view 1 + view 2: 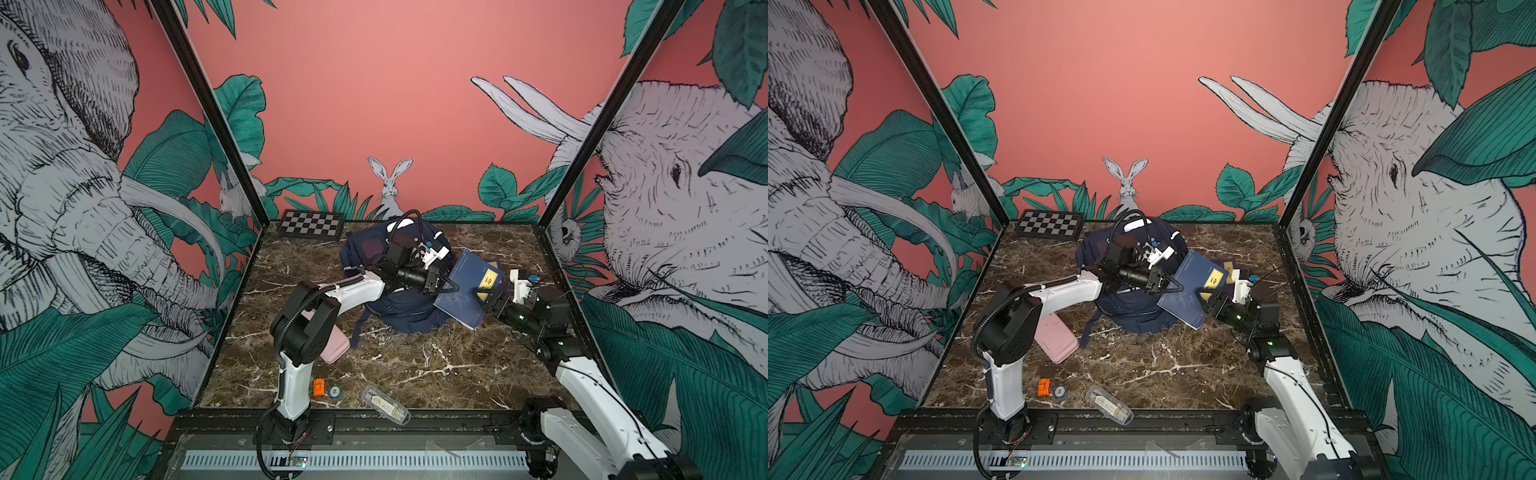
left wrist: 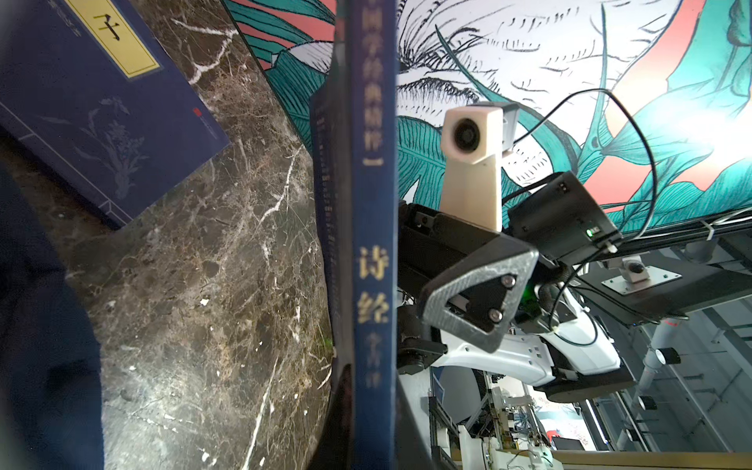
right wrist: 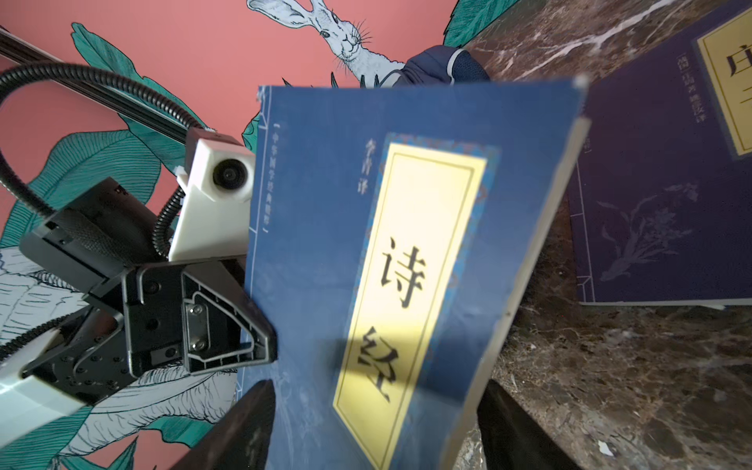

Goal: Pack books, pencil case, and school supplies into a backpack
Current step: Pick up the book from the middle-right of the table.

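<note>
In both top views the left gripper reaches across the navy backpack at the far middle of the marble table. It is clamped on the spine edge of the raised book, which tilts up just right of the backpack. The right gripper sits at that book's right side, jaws spread wide. The flat book lies just beyond. A pink pencil case lies near left and a chessboard far left.

The left wrist view looks along the raised book edge-on. The flat book rests on the marble, and the right gripper's finger is close by the cover.

In the right wrist view the raised book shows its yellow label between the two parted fingers, neither pressing it
</note>
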Available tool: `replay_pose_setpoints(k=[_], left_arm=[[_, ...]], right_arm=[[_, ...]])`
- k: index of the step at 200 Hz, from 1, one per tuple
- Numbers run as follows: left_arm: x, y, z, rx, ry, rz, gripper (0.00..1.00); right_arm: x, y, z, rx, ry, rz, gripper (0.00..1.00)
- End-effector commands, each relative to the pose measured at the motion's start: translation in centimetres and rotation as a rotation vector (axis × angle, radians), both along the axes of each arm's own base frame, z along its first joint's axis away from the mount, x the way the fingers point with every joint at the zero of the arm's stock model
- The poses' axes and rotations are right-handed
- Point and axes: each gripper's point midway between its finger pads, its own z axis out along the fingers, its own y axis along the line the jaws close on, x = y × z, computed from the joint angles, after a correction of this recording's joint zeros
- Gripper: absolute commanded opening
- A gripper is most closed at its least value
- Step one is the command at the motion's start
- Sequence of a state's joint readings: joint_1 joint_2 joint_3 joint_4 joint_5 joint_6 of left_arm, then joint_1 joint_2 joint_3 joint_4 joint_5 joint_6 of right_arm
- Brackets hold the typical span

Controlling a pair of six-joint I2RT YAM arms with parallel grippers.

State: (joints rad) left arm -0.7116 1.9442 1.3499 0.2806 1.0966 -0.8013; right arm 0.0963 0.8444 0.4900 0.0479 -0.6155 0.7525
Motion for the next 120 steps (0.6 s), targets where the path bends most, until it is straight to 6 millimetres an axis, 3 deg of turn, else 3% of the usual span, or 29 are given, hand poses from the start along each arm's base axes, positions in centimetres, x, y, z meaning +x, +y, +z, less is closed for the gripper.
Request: replay_pose_setpoints(k=[1, 35, 95, 120], left_arm=[[0.0, 1.4, 5.1, -0.108, -0.097, 0.0, 0.0], [0.3, 1.9, 6.2, -0.127, -0.099, -0.006, 0.0], [-0.2, 1.8, 5.6, -0.146, -0.064, -0.039, 0.0], [-0.2, 1.8, 5.4, -0.152, -0.052, -0.04, 0.0]], right_arm=[[-0.3, 0.2, 2.0, 0.03, -0.089, 0.024, 0.77], [-0.9, 0.1, 0.7, 0.051, -0.086, 0.037, 0.78], [0.0, 2.6, 5.6, 0.219, -0.283, 0.219, 0.81], [-0.4, 3.1, 6.5, 0.234, -0.309, 0.26, 0.79]])
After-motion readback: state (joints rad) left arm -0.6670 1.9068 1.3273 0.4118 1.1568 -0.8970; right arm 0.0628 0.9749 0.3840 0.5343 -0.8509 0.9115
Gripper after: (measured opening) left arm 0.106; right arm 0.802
